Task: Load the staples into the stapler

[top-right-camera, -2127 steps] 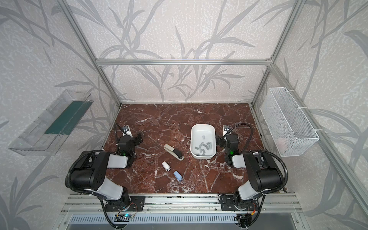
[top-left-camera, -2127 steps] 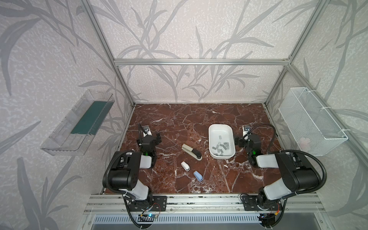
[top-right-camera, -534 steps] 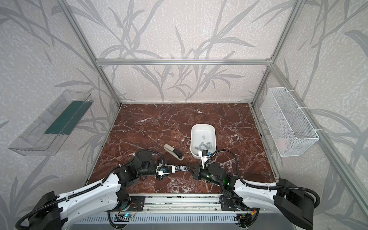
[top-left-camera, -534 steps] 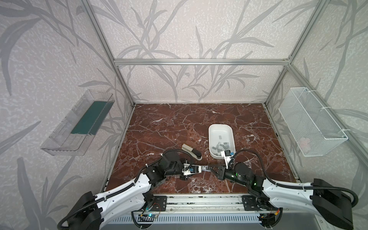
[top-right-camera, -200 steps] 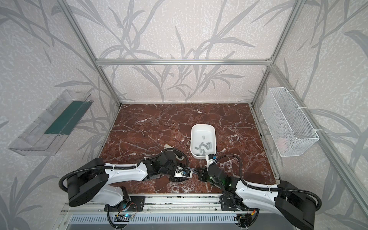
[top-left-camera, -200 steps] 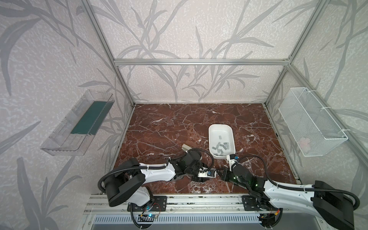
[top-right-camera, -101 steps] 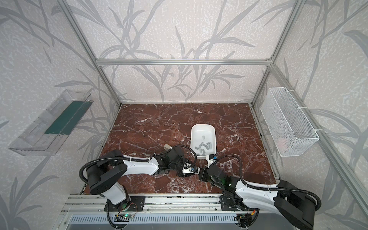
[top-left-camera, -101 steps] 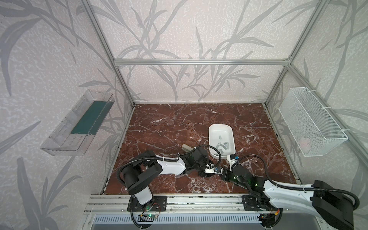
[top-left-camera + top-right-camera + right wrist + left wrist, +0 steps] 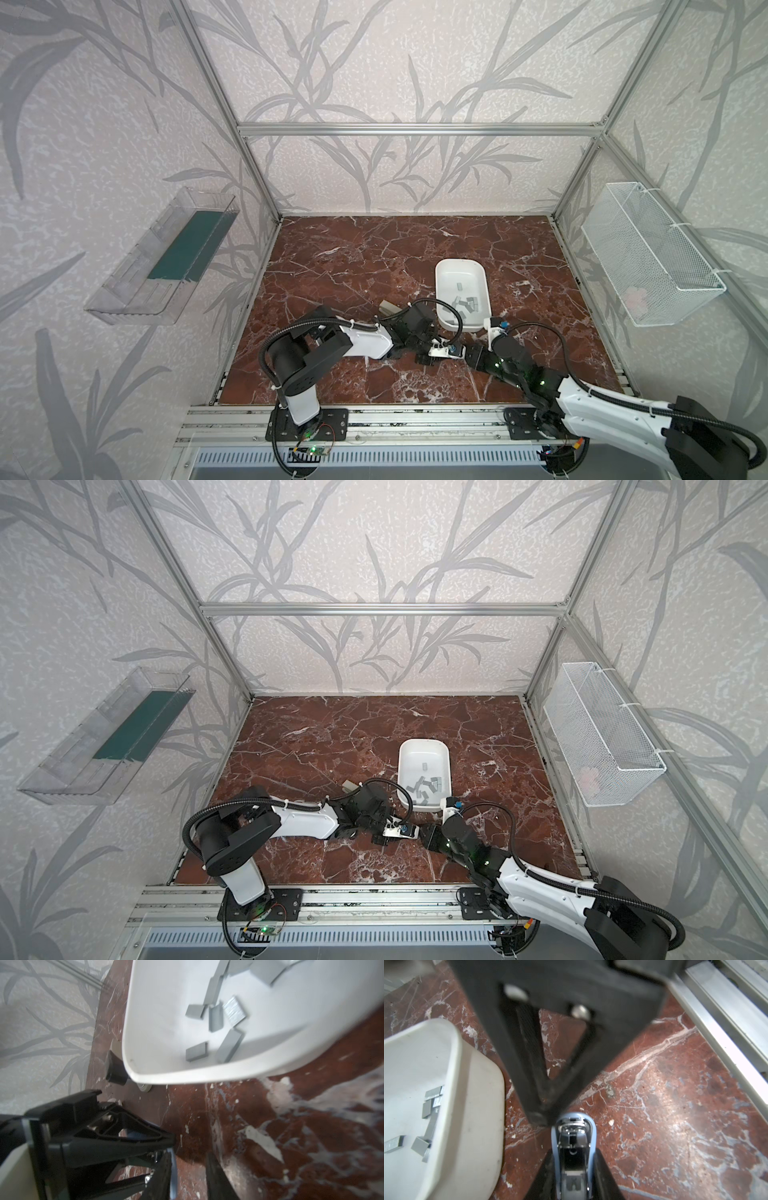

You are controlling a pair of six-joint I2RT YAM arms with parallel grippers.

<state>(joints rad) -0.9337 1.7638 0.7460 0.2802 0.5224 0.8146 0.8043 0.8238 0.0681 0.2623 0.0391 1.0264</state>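
Observation:
A small light-blue stapler sits between the fingers of my left gripper, which is shut on it; its metal channel faces the camera. In both top views it hangs just above the marble, in front of the white tray. My right gripper meets it from the right. Its jaws stand apart with marble showing between them, and the stapler's blue edge lies against one finger. The staples lie loose in the tray, several grey strips.
A beige and black stapler lies left of the tray, partly hidden by the left arm. A clear shelf hangs on the left wall and a wire basket on the right wall. An aluminium rail runs along the front edge.
The left jaws have closed on the blue stapler while the right jaws have drawn apart from it. The left arm has reached out further and carried the stapler slightly right, toward the tray.

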